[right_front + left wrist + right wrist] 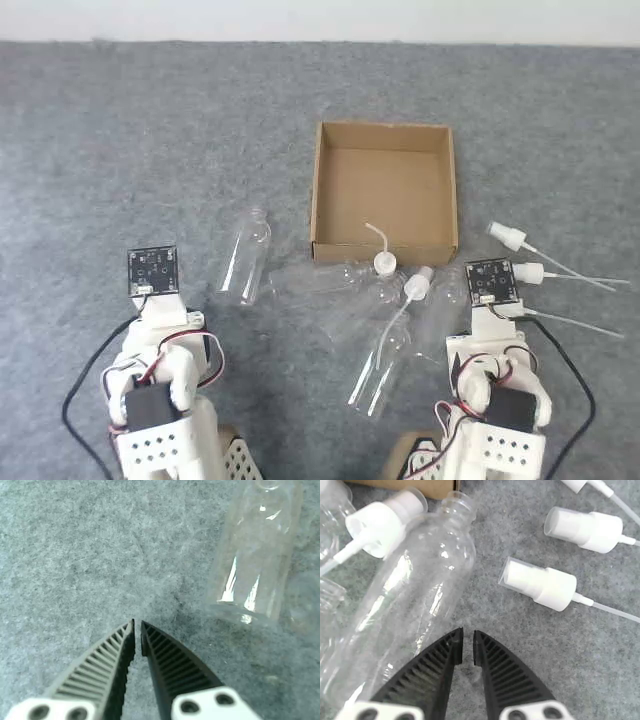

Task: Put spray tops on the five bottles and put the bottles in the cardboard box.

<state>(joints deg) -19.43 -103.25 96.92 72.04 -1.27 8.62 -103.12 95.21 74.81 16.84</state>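
Your left gripper (pixel 137 626) and right gripper (pixel 468 634) sit almost closed, empty; the bottle (pixel 415 595) by the right one maybe touches a spray top (pixel 380 520).

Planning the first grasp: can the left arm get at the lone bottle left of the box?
Probably yes: the lone bottle lies just ahead of the left gripper, with nothing between them.

Left arm (pixel 160 385): folded low at the near edge. Left gripper (pixel 137 626): angled downward, ribbed fingers closed tip to tip, empty. Right arm (pixel 497 390): same folded pose. Right gripper (pixel 467 632): downward, fingers closed, empty.
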